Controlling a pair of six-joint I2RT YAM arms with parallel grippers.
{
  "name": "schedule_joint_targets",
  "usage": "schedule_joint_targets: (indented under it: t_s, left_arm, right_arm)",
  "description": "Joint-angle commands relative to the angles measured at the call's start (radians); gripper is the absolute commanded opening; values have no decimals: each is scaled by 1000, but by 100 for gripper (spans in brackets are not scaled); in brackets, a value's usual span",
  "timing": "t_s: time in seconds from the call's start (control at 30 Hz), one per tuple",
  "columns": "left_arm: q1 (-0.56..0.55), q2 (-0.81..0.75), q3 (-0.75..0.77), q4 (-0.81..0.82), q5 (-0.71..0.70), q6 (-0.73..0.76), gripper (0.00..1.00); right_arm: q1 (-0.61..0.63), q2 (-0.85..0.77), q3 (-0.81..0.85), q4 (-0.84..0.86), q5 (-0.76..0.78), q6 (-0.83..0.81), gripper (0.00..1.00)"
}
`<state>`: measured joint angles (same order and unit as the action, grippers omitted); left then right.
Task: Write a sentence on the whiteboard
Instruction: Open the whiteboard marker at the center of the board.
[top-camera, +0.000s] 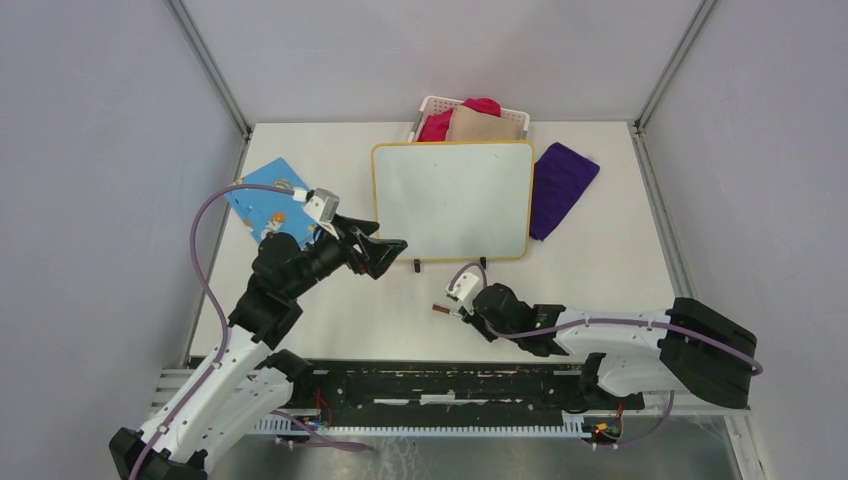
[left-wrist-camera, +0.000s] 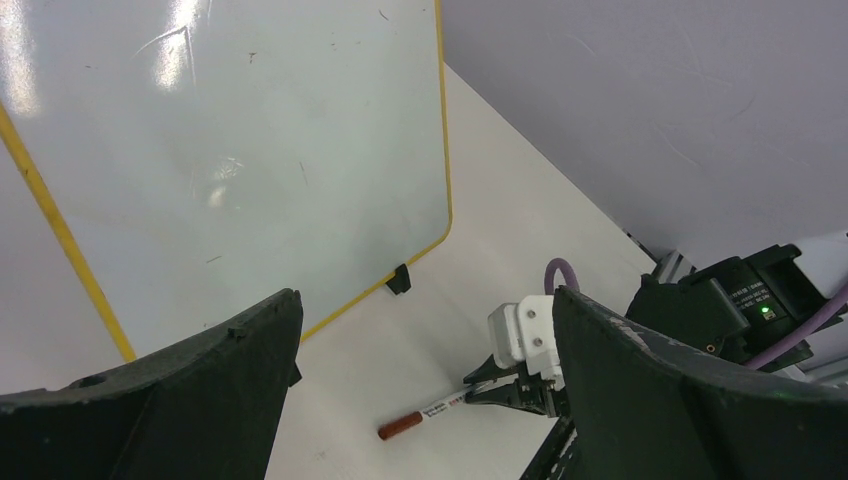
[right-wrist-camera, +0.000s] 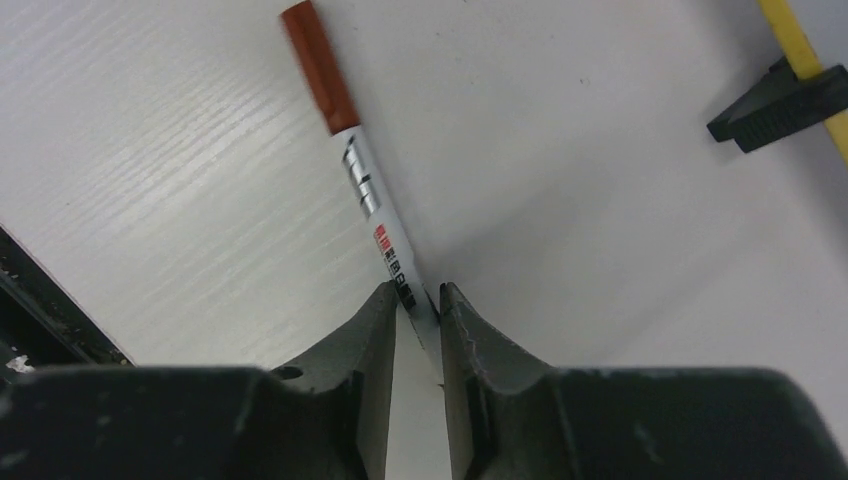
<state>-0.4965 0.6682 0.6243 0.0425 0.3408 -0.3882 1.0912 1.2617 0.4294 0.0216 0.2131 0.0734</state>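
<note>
The whiteboard (top-camera: 452, 200) with its yellow rim lies mid-table, its face (left-wrist-camera: 230, 150) bare except for faint smudges; the sentence is not yet written. A marker (right-wrist-camera: 365, 190) with a red-brown cap lies flat on the table in front of the board's near edge (top-camera: 440, 311). My right gripper (right-wrist-camera: 418, 292) is down at the table, its two fingertips pressed against the marker's white barrel near the tail end. My left gripper (top-camera: 390, 257) hovers open by the board's near left corner, nothing between its fingers (left-wrist-camera: 600, 340).
A white basket (top-camera: 430, 104) with pink and tan cloths stands behind the board. A purple cloth (top-camera: 562, 185) lies to its right, a blue board (top-camera: 272, 200) to its left. A black foot (right-wrist-camera: 775, 105) sticks out from the board's near edge.
</note>
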Motion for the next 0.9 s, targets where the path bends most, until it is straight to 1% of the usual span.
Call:
schedule_joint_targets:
  t_s: [0.0, 0.2, 0.33, 0.4, 0.7, 0.8, 0.87]
  left_arm:
    - [-7, 1, 24, 12, -16, 40, 99]
    - [-9, 1, 27, 4, -32, 41, 99]
    - [-12, 6, 29, -4, -36, 43, 99]
    - [-15, 10, 30, -6, -36, 43, 99]
    - [-21, 28, 35, -13, -24, 45, 99]
    - [-21, 30, 36, -13, -22, 45, 99]
    - [-22, 29, 36, -13, -21, 45, 99]
  right_arm:
    - [2, -64, -38, 24, 90, 157, 25]
    - [2, -117, -53, -1, 154, 254, 19]
    - [3, -120, -38, -19, 147, 288, 19]
    - [4, -100, -15, -61, 134, 294, 22]
    - [4, -30, 72, -160, 121, 258, 48]
    - [2, -5, 115, -188, 123, 230, 51]
    - [-2, 19, 143, -203, 119, 207, 51]
